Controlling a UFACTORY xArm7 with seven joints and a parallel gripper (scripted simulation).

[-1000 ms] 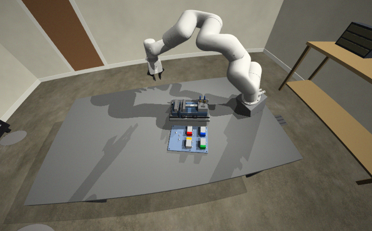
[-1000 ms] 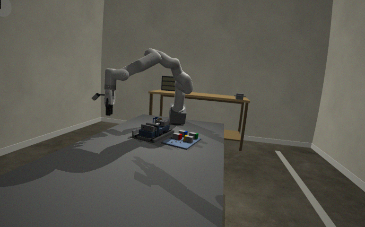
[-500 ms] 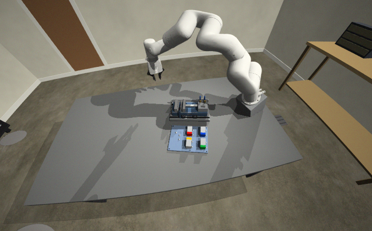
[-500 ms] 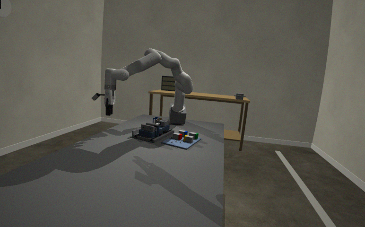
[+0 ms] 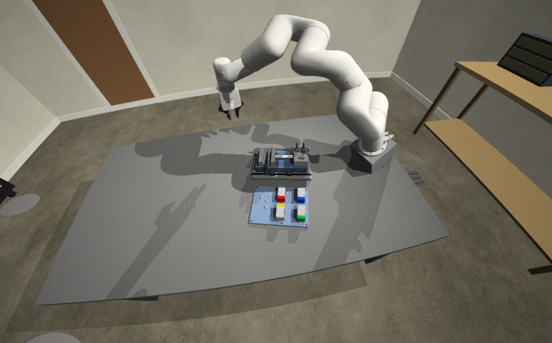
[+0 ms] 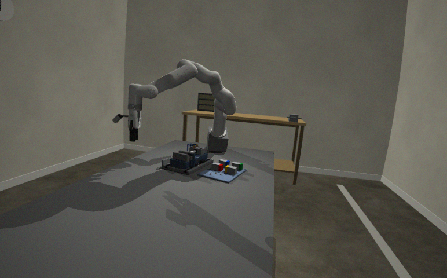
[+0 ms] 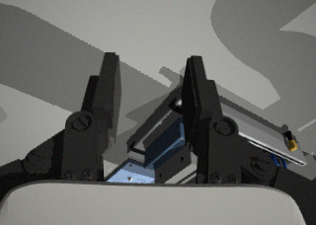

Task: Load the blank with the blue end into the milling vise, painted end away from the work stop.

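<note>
1. Blue-ended blank (image 5: 300, 194) lies flat on the infeed plate (image 5: 258, 212), in the row next to the milling vise (image 5: 281, 163) and on the right of that row in the top view. Nothing touches it.
2. At far left, the tool (image 5: 231, 113) hangs high over the far edge of the table (image 5: 143, 238), well apart from vise and plate. Its fingers stand partly apart with only air between them, so we carry nothing.
3. We judge that we are at the very start: the reach toward the plate is not yet made.
4. In the middle, the vise slot between the jaws looks unoccupied. The hoses sit on the right block, so we take the left block as the fixed jaw.
5. On the plate, the red-ended blank (image 5: 281, 194) is just left of ours, with the yellow-ended blank (image 5: 279, 211) and green-ended blank (image 5: 300, 212) in the row in front.
6. Our blank's long axis runs from the vise toward the near table edge, with the blue end pointing away from the vise.
7. Next we need to travel right, descend over the blank, and straddle its long sides without nudging its neighbour. We expect a half turn before seating, since the paint must face away from the plate-side stop.
</note>
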